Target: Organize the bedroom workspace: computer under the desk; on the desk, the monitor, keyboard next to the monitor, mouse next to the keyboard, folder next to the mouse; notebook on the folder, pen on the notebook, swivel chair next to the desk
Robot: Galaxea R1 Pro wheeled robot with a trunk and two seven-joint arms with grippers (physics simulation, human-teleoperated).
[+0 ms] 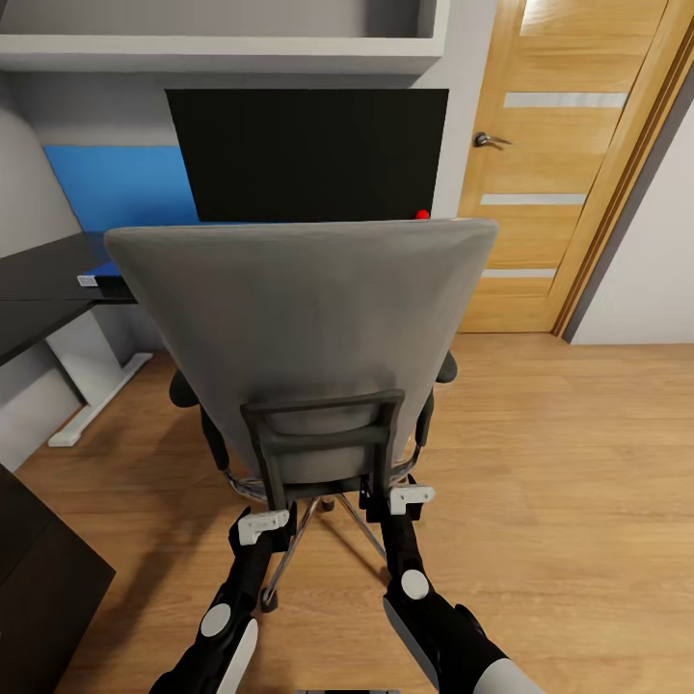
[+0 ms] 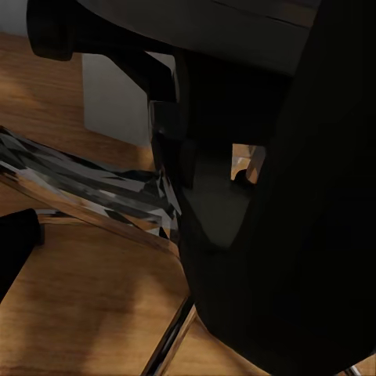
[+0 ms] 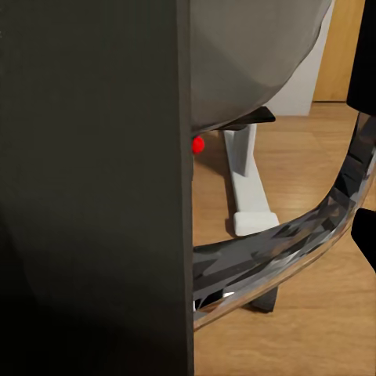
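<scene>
The grey swivel chair (image 1: 308, 337) stands right in front of me with its back turned to me, hiding its seat. Both grippers reach its dark lower back frame (image 1: 323, 434). My left gripper (image 1: 275, 516) is at the frame's left post and my right gripper (image 1: 397, 493) at the right post, fingertips hidden against the frame. The right wrist view has a dark frame post (image 3: 94, 188) very close, with the chrome base (image 3: 290, 251) beyond. Past the chair, the black monitor (image 1: 308, 154) with its red light stands on the black desk (image 1: 43, 280).
A wooden door (image 1: 559, 164) is at the back right, with wood floor (image 1: 578, 463) open to the chair's right. The desk's white leg (image 1: 96, 386) stands at the left. A dark cabinet corner (image 1: 39, 588) sits near my left arm. A blue wall panel (image 1: 116, 183) is behind the desk.
</scene>
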